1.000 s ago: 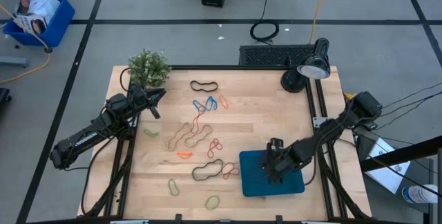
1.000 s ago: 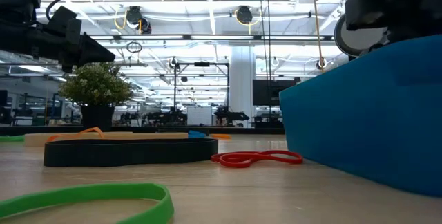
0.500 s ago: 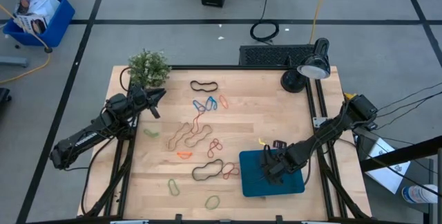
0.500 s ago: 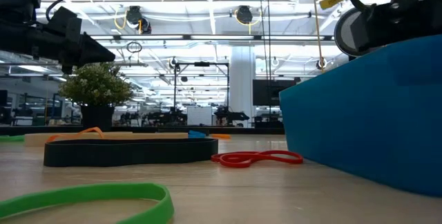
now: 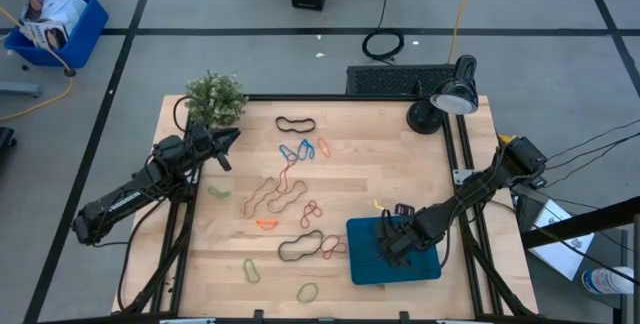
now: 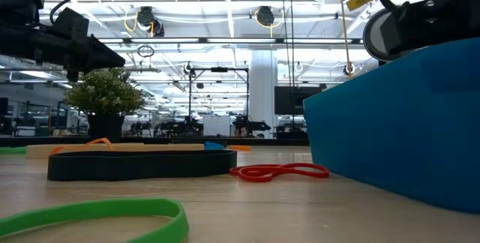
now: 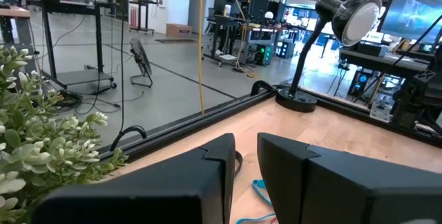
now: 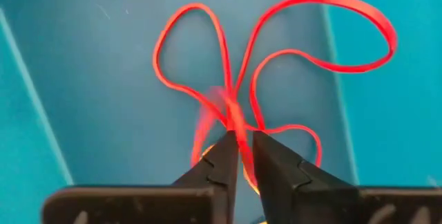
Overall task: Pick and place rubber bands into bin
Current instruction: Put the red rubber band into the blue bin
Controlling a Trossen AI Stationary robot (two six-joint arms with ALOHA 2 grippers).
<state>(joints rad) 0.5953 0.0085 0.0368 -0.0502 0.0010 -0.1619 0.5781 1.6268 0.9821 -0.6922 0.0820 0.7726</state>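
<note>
Right gripper [image 8: 239, 144] is hanging over the bin [image 5: 430, 268], fingers slightly parted with a red rubber band [image 8: 276, 65] between them; band is light and floppy, so I'd pinch 1 strand. Left gripper [image 5: 226, 142] is idling near the plant [image 5: 214, 96], fingers slightly apart and empty.

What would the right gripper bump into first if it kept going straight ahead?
The red rubber band between the right gripper's tips comes first, then probably the bin floor just behind it.

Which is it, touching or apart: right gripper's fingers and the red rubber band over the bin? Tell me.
Touching. The right wrist view shows the red rubber band running between the fingers, against them, above the bin.
</note>
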